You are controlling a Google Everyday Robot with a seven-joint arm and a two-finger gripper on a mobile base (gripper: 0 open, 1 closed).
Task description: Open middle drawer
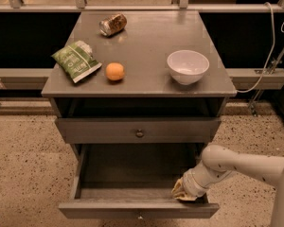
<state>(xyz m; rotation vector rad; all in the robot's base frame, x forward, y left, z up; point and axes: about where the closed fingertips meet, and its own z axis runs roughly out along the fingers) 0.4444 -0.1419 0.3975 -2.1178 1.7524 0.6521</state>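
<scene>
My gripper (183,193) sits at the right front corner of the grey wooden middle drawer (109,210), which stands well out of the cabinet.
Its wide front runs left to right. I am just inside its right end, and its small round knob (140,216) is to my left on the outer face. Whether I grip or have let go, I cannot tell.

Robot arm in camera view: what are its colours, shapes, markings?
The cream-white arm is smooth rounded tubes with a bulbous joint, small dark specks and a ribbed wrist collar. Its yellowish-tan claw sits at the front right corner of the open grey wooden drawer.
</scene>
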